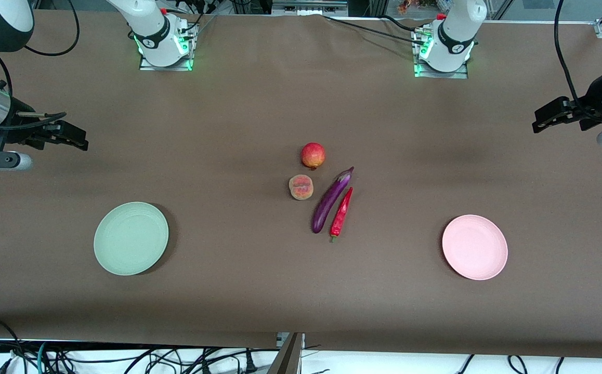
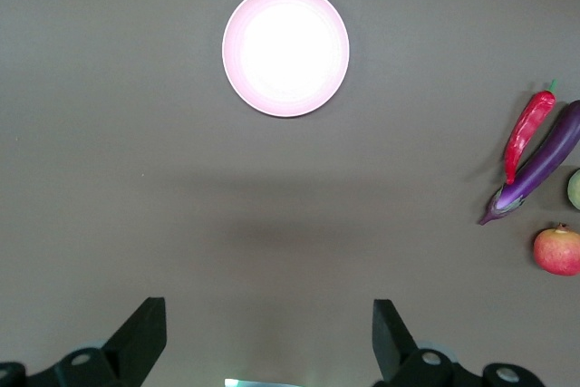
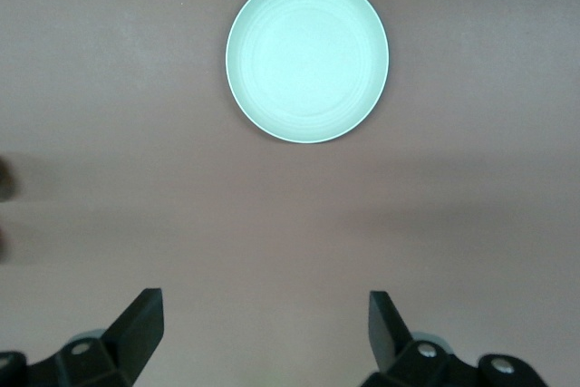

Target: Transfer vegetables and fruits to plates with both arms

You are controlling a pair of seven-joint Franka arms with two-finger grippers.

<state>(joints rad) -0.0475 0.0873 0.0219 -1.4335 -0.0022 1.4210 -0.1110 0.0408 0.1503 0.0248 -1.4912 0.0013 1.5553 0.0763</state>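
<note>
At the table's middle lie a round red pomegranate-like fruit (image 1: 313, 155) (image 2: 556, 250), an orange-pink peach (image 1: 301, 187), a purple eggplant (image 1: 330, 200) (image 2: 536, 166) and a red chili pepper (image 1: 341, 212) (image 2: 526, 132) touching its side. The pale green plate (image 1: 131, 238) (image 3: 307, 58) lies toward the right arm's end, the pale pink plate (image 1: 474, 246) (image 2: 285, 50) toward the left arm's end. My left gripper (image 1: 539, 123) (image 2: 269, 314) hangs open and empty over bare cloth at its end. My right gripper (image 1: 80, 141) (image 3: 265, 310) is likewise open and empty at the other end.
A brown cloth (image 1: 259, 280) covers the whole table. The two arm bases (image 1: 165, 44) (image 1: 444, 49) stand along the edge farthest from the front camera. Cables (image 1: 124, 358) hang below the table's near edge.
</note>
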